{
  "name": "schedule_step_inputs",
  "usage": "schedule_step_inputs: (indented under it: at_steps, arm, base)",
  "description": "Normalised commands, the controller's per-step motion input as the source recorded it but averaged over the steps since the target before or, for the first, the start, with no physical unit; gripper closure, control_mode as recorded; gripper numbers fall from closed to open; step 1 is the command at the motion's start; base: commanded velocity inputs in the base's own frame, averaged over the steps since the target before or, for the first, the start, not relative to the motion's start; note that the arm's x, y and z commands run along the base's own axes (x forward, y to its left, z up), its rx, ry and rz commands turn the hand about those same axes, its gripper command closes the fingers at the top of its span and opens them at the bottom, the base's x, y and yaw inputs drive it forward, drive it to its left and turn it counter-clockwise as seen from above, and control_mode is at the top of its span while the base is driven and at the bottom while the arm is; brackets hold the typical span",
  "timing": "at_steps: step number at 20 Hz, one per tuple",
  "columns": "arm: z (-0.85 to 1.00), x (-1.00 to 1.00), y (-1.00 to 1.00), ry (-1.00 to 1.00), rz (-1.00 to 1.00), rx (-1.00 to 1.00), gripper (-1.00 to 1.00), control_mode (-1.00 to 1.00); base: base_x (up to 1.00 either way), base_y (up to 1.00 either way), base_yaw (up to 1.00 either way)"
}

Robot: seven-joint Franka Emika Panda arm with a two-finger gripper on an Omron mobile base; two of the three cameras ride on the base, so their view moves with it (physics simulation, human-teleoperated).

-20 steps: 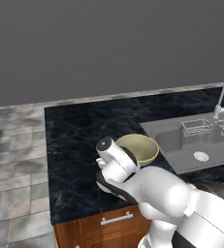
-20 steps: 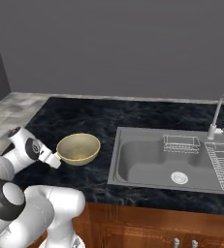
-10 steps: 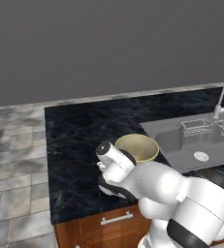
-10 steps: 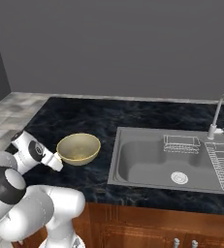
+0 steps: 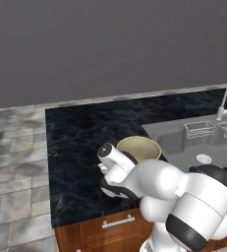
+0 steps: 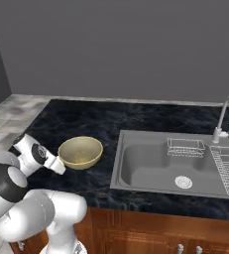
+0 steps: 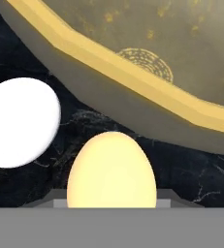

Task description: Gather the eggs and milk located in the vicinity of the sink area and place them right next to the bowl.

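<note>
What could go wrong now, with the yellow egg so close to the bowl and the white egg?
1. The yellow egg is round; once released on the counter it may roll away.
2. The white egg lies close beside it; a sideways move may knock it.
3. The bowl rim is just ahead, so pushing forward may bump it.

- Black marble-patterned counter (image 5: 80,142), with pale veining, running along the wall and ending in a straight edge at its far left.
- Plain grey wall (image 6: 126,44) rising behind the counter.
- Stone-tiled floor (image 5: 14,167) in mottled grey and beige, beside the counter's end.
- Brown wooden cabinet front (image 5: 95,229) under the counter, with a silver bar handle (image 5: 118,223) set level near its top edge.
</note>
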Motion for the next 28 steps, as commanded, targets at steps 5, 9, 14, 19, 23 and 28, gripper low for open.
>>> schedule_step_inputs:
  at_steps: [5,9,14,19,23,28]
  arm:
    - [0.00,0.12,0.00,0.00,0.00,0.00,1.00,-1.00]
    - [-0.01,0.04,0.00,0.00,0.00,0.00,1.00,-1.00]
    - [-0.01,0.00,0.00,0.00,0.00,0.00,-1.00,-1.00]
    - [0.00,0.00,0.00,0.00,0.00,0.00,-1.00,-1.00]
    - [0.00,0.00,0.00,0.00,0.00,0.00,-1.00,-1.00]
    - [0.00,0.00,0.00,0.00,0.00,0.00,-1.00,-1.00]
  base:
    - [0.00,0.00,0.00]
    - [0.00,0.00,0.00]
    - [0.00,0.00,0.00]
    - [0.00,0.00,0.00]
    - [0.00,0.00,0.00]
    - [0.00,0.00,0.00]
